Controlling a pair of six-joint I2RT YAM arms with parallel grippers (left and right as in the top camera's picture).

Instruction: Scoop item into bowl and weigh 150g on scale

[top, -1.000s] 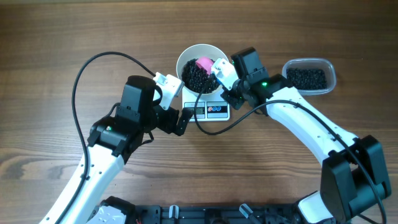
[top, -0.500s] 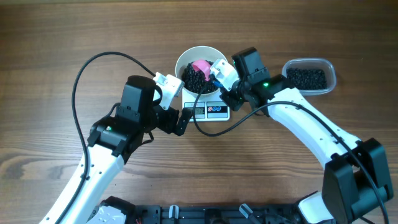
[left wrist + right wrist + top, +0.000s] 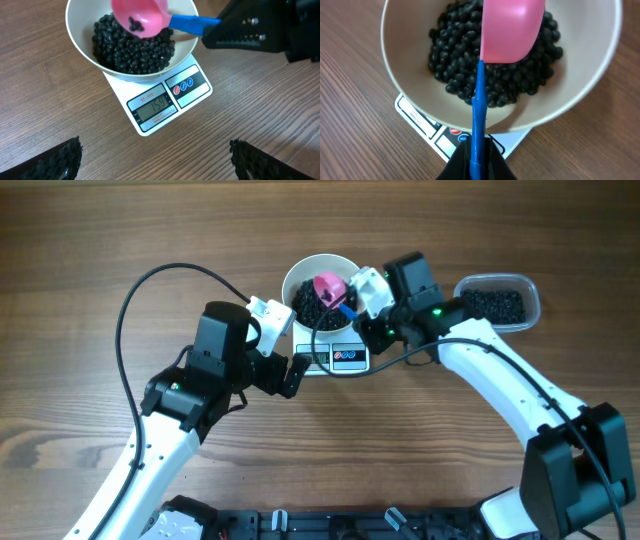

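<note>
The white bowl (image 3: 296, 275) stands on the small white scale (image 3: 345, 357) and holds a heap of black beans (image 3: 310, 308), the item. My right gripper (image 3: 477, 150) is shut on the blue handle (image 3: 478, 110) of a pink scoop (image 3: 512, 30). The scoop hangs over the beans (image 3: 132, 50) with a few beans in it (image 3: 142, 15). The scale's display (image 3: 156, 106) is lit below the bowl's rim (image 3: 75, 30). My left gripper (image 3: 155, 145) is open and holds nothing, well above the table by the scale's front left corner.
A clear plastic tub (image 3: 497, 302) with more black beans sits to the right of the bowl, behind my right arm. A black cable (image 3: 130, 310) loops over the table at the left. The table is bare wood around the scale.
My right wrist has drawn back a little to the right, and the scoop's blue handle now shows over the bowl. The left arm has not moved.
</note>
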